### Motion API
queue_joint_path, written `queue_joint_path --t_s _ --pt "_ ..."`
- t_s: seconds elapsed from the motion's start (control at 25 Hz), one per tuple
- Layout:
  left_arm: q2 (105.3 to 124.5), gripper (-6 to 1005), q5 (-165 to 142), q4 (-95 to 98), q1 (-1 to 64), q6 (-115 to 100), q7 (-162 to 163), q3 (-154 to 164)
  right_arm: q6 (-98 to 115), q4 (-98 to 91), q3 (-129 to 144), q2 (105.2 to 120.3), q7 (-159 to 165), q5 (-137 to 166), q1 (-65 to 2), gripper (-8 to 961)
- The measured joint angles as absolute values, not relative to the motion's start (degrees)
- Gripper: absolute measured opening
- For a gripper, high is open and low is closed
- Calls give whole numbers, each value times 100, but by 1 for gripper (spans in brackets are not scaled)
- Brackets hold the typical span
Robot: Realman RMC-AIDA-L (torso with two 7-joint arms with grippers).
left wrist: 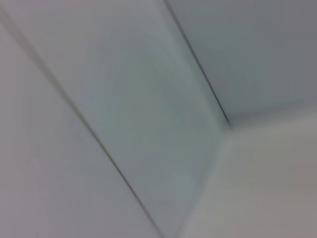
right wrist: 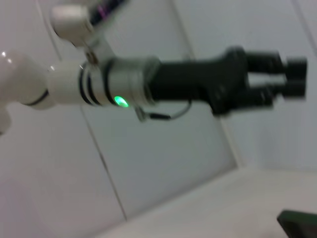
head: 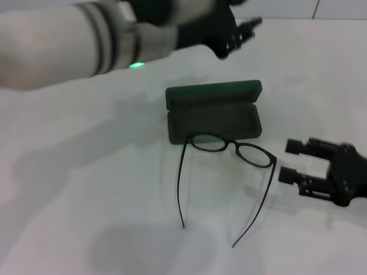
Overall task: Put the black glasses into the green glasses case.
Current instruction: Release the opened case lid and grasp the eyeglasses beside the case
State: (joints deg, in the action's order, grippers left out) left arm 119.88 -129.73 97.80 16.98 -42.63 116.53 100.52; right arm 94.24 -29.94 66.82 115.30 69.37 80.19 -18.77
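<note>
The green glasses case (head: 213, 117) lies open mid-table, its lid standing up at the back; a corner of the case (right wrist: 299, 220) shows in the right wrist view. The black glasses (head: 229, 149) rest on the table just in front of the case, lenses toward it and both temple arms unfolded, pointing at me. My right gripper (head: 291, 161) is held low over the table to the right of the glasses, open and empty, a short gap from the right lens. My left gripper (head: 243, 31) hangs high in the air behind the case, open with nothing in it; the left gripper (right wrist: 292, 77) also shows in the right wrist view.
A white table (head: 86, 189) carries everything. A pale panelled wall (right wrist: 163, 163) stands behind the table. The left wrist view shows wall panels (left wrist: 148, 109) and part of the table top.
</note>
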Motion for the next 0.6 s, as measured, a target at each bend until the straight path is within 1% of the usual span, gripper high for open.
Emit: queue_joint_path --t_s 0.04,0.08,0.12,0.28,0.36,0.44,0.48,0.52,0.56,0.6 --pt "11974 372 -12311 9811 1516 -4123 11383 9972 9323 -3397 6680 11528 7237 8228 -1881 599" --pt "11967 371 -11695 9791 1382 -4069 11092 9902 9323 -3397 6680 11528 7237 8228 -1881 598" --pt "11965 371 -11044 9688 1274 -4082 10686 9818 9184 -4390 6681 11536 8137 8850 -1880 598" --pt "11979 338 -8714 8913 869 -4367 9032 9587 9147 -5765 6679 11536 9616 9682 -2040 594" --pt "11978 321 -7567 8352 703 -4827 8268 9339 9239 -6306 6676 11485 10663 10473 -2431 592" --pt "11976 304 -6460 7484 625 -5764 7563 8917 9462 -6559 6667 11422 11559 11209 -2898 591" --pt "11972 296 -6131 7097 642 -6241 7315 8730 9577 -6611 6658 11404 11834 11440 -3134 590" --pt "11972 287 -6131 7097 642 -6241 7315 8730 9676 -6623 6651 11397 12025 11605 -3325 589" --pt "11959 279 -5687 5963 829 -7488 6812 8133 9729 -6633 6642 11393 12156 11710 -3485 588" --pt "11958 251 -5655 5765 860 -7665 6761 8043 9772 -6634 6638 11393 12284 11811 -3645 587"
